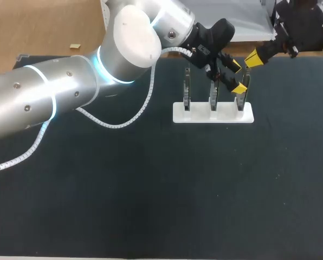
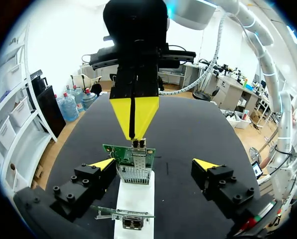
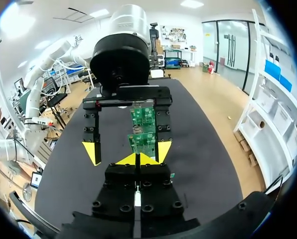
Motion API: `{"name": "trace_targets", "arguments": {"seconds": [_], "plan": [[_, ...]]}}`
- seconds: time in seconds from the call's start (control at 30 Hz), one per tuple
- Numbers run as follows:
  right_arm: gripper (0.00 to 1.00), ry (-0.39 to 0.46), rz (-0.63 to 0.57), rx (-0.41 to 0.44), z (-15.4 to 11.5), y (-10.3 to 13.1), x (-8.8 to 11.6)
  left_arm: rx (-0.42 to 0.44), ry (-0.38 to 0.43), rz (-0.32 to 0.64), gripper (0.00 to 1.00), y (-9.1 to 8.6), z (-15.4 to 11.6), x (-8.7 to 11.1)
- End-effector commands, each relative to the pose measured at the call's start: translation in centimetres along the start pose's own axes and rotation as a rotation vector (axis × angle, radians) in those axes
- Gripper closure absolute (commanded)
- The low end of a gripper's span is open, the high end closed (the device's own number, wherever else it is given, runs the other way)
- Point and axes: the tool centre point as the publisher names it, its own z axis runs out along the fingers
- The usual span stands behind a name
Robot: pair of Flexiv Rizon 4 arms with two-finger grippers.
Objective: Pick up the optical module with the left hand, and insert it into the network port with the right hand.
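L gripper (image 2: 154, 163): fingers spread wide, holding nothing, one on each side of a green circuit board (image 2: 119, 152) standing upright in a white holder (image 2: 136, 199). R gripper (image 2: 133, 127) faces it from ahead, yellow tips pinched together on the small optical module (image 2: 137, 144). The module's end is at the network port (image 2: 134, 170) on that board, between L fingers. Two more boards (image 1: 187, 89) stand in the same holder.

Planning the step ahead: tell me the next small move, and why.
Probably press the right gripper straight down a little. Its shut tips sit on the module, which seems to stand proud of the port on the board; the left gripper is open either side, clear.
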Motion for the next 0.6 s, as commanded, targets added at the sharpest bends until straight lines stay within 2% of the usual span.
{"name": "trace_targets", "arguments": {"seconds": [0.03, 0.6], "plan": [[1.0, 0.003, 0.004, 0.0, 0.23, -0.13, 0.2, 0.005, 0.006, -0.002, 0.0, 0.26, 0.06, -0.16], [1.0, 0.013, 0.008, -0.008, 0.66, -0.22, 0.6, 0.005, 0.006, -0.002, 0.0, 0.26, 0.06, -0.16]]}}
